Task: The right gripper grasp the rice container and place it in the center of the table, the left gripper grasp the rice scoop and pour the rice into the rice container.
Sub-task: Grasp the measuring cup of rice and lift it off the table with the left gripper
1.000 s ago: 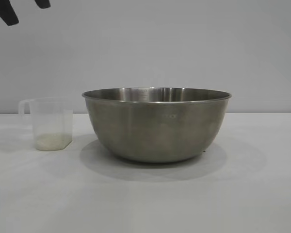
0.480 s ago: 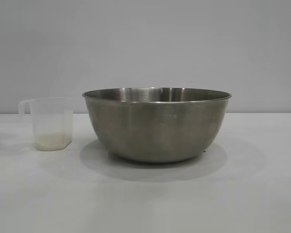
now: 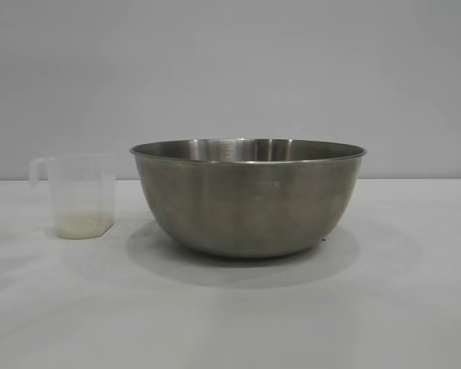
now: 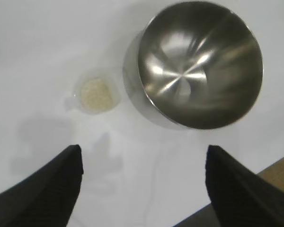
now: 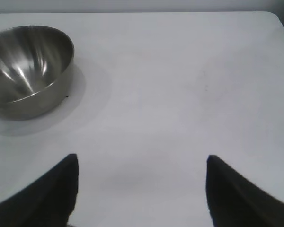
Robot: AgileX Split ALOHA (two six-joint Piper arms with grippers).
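Observation:
The rice container (image 3: pixel 248 196), a large steel bowl, stands on the white table (image 3: pixel 230 315) near its middle; it also shows from above in the left wrist view (image 4: pixel 200 64) and at the side of the right wrist view (image 5: pixel 28 66). The rice scoop (image 3: pixel 77 194), a translucent cup with a side handle, stands left of the bowl with rice (image 3: pixel 83 224) in its bottom; the scoop (image 4: pixel 95 93) also shows from above. My left gripper (image 4: pixel 143 153) hangs high above both, open and empty. My right gripper (image 5: pixel 142 161) is open and empty over bare table, away from the bowl.
A table edge with a brown floor (image 4: pixel 279 171) shows in the left wrist view. The table's far corner (image 5: pixel 274 16) shows in the right wrist view. A plain grey wall (image 3: pixel 230 69) stands behind the table.
A black gripper tip that showed at the top left of the exterior view one second ago has risen out of that view. Bowl and scoop have not moved.

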